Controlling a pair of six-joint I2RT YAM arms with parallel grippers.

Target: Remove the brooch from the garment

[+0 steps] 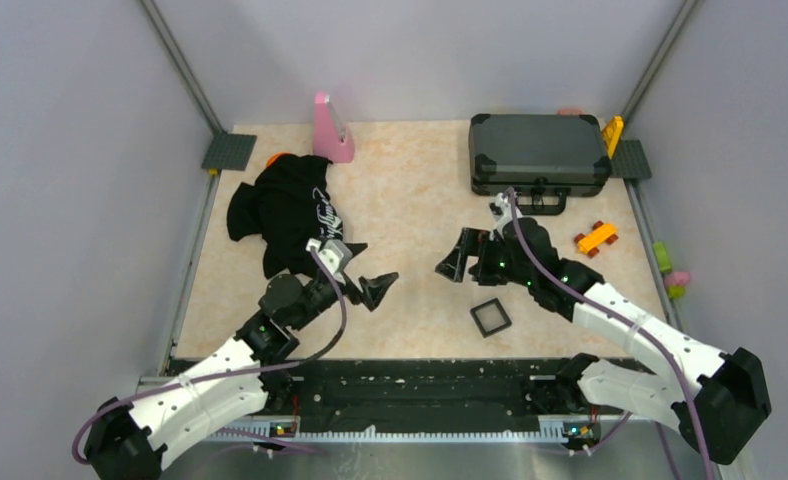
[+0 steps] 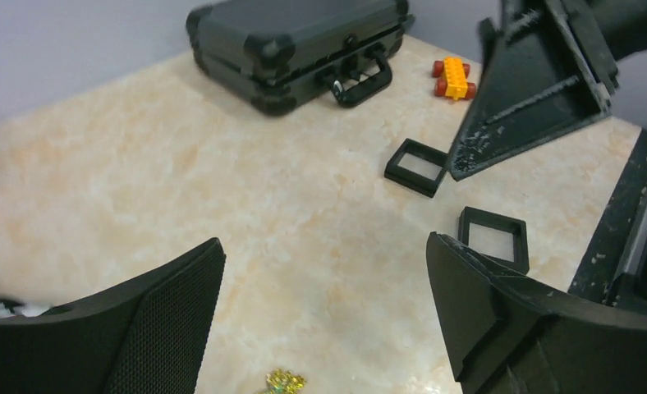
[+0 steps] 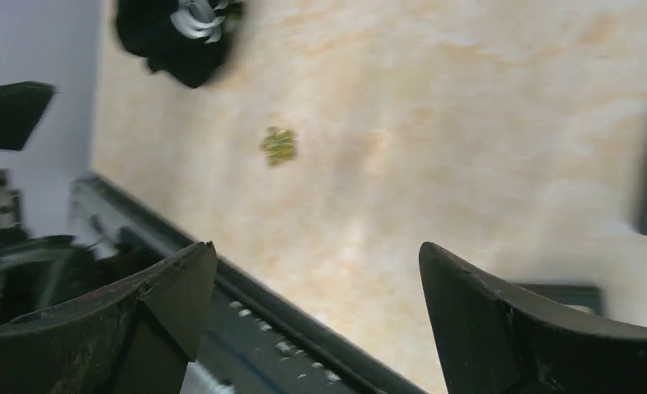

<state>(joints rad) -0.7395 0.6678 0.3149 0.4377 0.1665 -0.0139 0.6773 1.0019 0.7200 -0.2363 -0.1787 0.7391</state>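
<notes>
Brooch (image 2: 283, 382) removal looks done from where I sit: the little gold piece lies on bare worktop (image 1: 410, 190), clear of the shirt (image 1: 285, 205) and off toward its near-right side, with no cloth touching it. I can pick it out in both wrist views but not from overhead, where it is too small to find.

I judge the step in hand to be the release and pull-back. Any next move calls for little: keep both arms high so neither finger sweeps the brooch along the worktop, and keep the left wrist from dragging the shirt's near corner.

Left tool (image 2: 324, 240) is spread wide with nothing between its 2 fingers; the brooch sits on the worktop just under and ahead of the gap. That arm reaches forward from its base along the shirt's near edge, wrist bent so the fingers point away from the shirt, to its right.

Right tool (image 3: 316, 246) is spread wide too and holds nothing. Its arm stretches in from further right of the shirt, fingers aimed back toward it, well above the worktop, facing the left tool.
</notes>
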